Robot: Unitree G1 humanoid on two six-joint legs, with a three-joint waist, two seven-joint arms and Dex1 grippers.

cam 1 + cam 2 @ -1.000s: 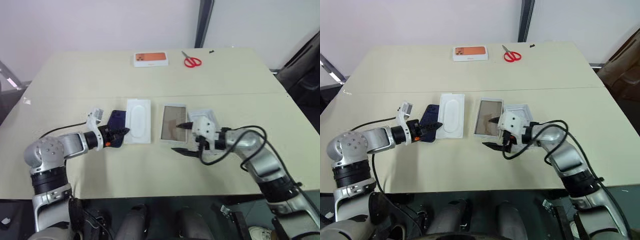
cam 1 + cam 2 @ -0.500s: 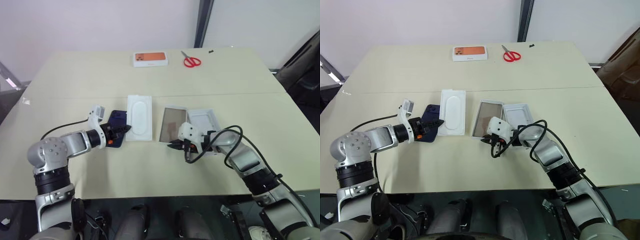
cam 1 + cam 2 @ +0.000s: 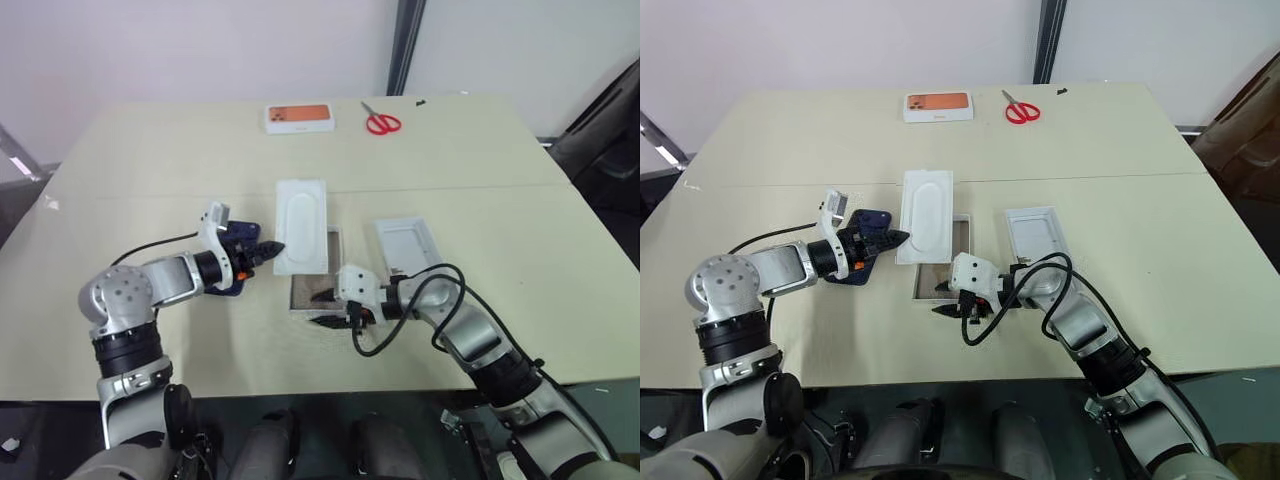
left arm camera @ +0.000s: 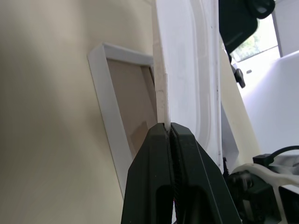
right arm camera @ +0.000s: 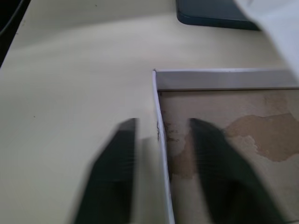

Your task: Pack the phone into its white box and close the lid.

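Left tool (image 3: 272, 247) clamped on the flat white insert (image 3: 301, 225) lifted over the white box (image 3: 305, 296)'s far end, right tool (image 5: 161, 175) apart astride its near-left wall, the phone (image 3: 859, 245) on worktop (image 3: 200, 150) left, nearer left arm.

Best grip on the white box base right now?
Its thin near wall at the corner: the white box is shallow and lies flat, so only a wall can be pinched. Come from the robot's side, where the right gripper already straddles that wall, one finger inside. The insert overhangs the far end.
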